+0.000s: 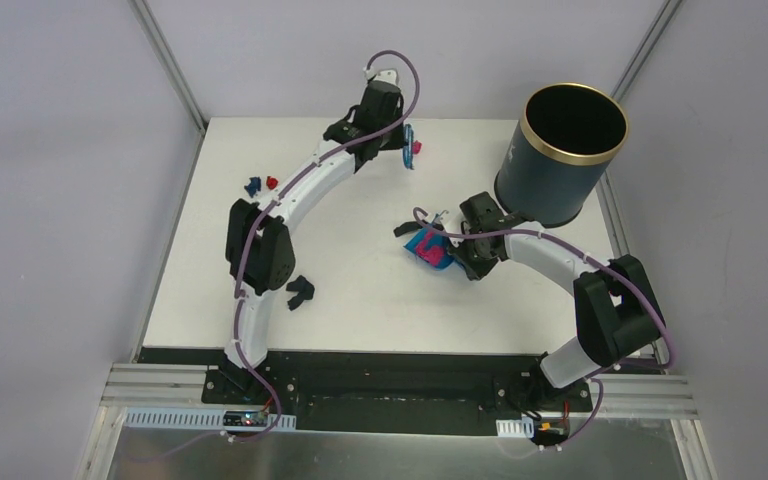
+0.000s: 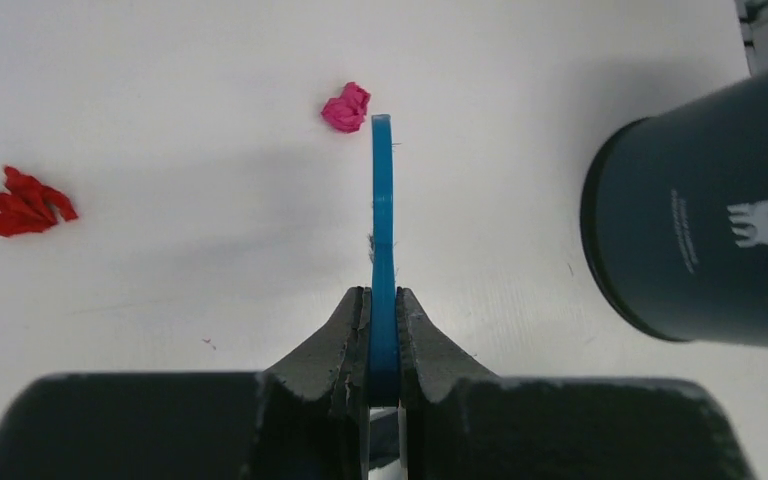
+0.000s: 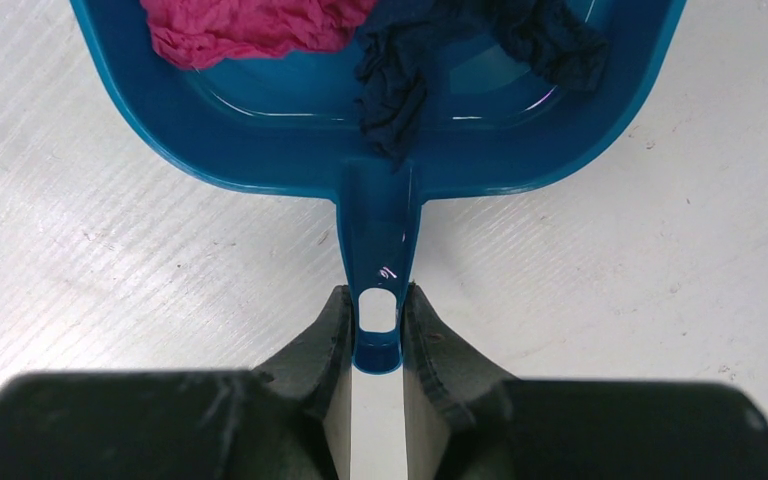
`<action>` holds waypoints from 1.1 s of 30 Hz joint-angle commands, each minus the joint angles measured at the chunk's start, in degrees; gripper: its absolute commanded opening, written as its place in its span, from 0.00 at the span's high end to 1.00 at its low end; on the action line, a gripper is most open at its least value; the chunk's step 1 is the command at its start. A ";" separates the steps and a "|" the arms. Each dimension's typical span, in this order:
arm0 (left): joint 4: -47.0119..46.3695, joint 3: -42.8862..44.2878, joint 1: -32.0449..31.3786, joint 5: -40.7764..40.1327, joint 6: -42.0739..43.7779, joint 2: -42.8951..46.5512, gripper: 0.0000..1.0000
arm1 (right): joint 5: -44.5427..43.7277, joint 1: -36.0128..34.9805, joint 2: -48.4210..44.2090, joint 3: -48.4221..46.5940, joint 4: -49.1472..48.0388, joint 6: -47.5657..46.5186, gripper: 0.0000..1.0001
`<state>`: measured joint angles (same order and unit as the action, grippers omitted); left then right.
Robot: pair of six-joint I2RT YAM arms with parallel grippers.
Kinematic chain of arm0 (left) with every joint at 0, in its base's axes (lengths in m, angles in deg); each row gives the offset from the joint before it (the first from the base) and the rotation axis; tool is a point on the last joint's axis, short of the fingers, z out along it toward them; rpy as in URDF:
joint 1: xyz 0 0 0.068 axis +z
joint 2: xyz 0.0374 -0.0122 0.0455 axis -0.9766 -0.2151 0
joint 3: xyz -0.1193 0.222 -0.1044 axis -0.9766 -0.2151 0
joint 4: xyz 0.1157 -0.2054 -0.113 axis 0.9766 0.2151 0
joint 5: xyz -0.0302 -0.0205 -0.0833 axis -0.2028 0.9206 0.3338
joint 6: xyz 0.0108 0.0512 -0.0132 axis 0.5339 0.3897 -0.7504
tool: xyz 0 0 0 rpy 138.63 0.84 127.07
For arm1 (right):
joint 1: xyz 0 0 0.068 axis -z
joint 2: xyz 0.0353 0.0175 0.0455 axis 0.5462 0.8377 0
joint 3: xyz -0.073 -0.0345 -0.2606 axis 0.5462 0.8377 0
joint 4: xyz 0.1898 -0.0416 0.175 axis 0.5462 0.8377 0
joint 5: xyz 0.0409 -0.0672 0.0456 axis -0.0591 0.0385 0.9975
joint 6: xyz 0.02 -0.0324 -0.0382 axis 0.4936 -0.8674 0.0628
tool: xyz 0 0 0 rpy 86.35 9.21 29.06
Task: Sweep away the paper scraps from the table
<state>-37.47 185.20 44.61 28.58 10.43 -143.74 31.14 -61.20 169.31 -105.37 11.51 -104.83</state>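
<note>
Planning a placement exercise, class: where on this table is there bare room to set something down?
Bare table: the near centre, between the dark scrap, the dustpan and the right arm; also the far-left corner behind the red scrap. Crowded: the right side around the bin, and the far middle where the left end effector holds the brush.

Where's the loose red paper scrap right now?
Top view: the red scrap lies at the far left of the table, beside a dark blue scrap, just left of the left arm.

left arm (image 1: 305, 185) | right arm (image 1: 545, 250) — white links | black joints | purple cables
</note>
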 commanded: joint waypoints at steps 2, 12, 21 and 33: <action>-29.62 -13.08 2.53 -5.38 -19.63 -0.66 1.00 | 1.33 0.51 -0.14 -0.26 -0.11 0.51 1.00; -49.23 -16.48 3.53 -9.74 -43.37 -11.36 1.00 | 1.62 0.63 2.51 -1.11 1.01 0.77 1.00; -34.12 -9.34 3.23 -14.02 -54.91 -15.87 1.00 | 1.08 0.66 2.26 -1.55 1.39 0.87 1.00; -38.69 -49.60 -2.14 -19.86 -60.81 7.96 1.00 | -0.79 0.85 -1.94 -2.29 5.06 -0.58 1.00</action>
<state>-74.04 147.45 45.72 11.68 -46.38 -145.31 30.92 -60.68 171.52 -105.37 14.76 -104.67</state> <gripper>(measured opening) 0.096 0.191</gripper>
